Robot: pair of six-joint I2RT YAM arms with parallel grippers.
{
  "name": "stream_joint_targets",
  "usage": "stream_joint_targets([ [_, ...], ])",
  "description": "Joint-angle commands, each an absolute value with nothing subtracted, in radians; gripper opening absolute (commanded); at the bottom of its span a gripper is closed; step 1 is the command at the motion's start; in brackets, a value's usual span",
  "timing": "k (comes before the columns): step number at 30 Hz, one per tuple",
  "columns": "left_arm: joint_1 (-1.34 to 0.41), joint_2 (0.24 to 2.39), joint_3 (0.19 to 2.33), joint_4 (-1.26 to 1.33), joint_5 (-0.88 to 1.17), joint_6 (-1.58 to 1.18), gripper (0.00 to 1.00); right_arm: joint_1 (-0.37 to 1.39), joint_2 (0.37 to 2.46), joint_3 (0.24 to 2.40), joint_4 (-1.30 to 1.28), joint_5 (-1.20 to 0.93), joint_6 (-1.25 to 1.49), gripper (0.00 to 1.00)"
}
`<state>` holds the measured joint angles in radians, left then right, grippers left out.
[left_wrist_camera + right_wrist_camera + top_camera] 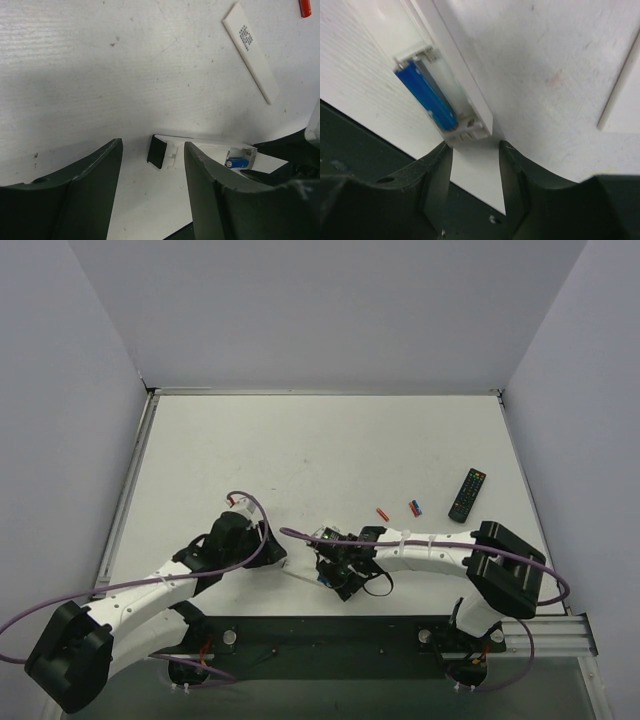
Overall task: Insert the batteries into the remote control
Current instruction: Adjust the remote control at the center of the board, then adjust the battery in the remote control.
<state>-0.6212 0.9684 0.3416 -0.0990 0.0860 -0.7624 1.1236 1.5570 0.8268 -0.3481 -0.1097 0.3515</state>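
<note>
The left gripper [152,145] is seen low over the white table [300,440], its jaws held about halfway apart with nothing gripped between them. Just beyond its fingertips, the remote control [172,151] is laid flat near the table's near edge, in the gap between the two grippers. It is shown as a slim white bar, capped at its left end by a small dark rectangular patch [157,152]. At its right end the battery bay is uncovered, and one blue battery [426,96] is seated lengthwise in it, beside a clear plastic wall and a metal contact. A flat white cover strip [250,50], printed with a small dotted block, is left apart from the remote, farther up the table. The right gripper [475,146] is placed at the remote's open end, its jaws partly apart; only bare table is seen between the fingers, and the remote's end is found just ahead of the tips. Farther right, a lone red cylinder [381,513] is seen, then a blue-and-red pair of small cylinders [414,507] lying just beside each other, and lastly a black remote [467,495].
</note>
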Motion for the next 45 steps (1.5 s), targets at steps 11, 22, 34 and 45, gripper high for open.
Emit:
stream_joint_targets([
  [11,-0.624,0.930,0.305,-0.028,0.078,-0.811,0.59,0.948,1.615,0.890,-0.223,-0.032,0.285,0.36],
  [22,-0.646,0.882,0.343,-0.129,0.138,-0.723,0.60,0.916,1.530,0.919,-0.213,-0.090,0.247,0.38],
  [34,-0.796,0.952,0.414,-0.195,0.167,-0.681,0.68,0.920,1.445,0.900,-0.141,-0.222,0.183,0.73],
  [45,-0.865,1.106,0.469,-0.189,0.201,-0.644,0.68,0.927,1.525,0.882,-0.084,-0.239,0.176,0.78],
])
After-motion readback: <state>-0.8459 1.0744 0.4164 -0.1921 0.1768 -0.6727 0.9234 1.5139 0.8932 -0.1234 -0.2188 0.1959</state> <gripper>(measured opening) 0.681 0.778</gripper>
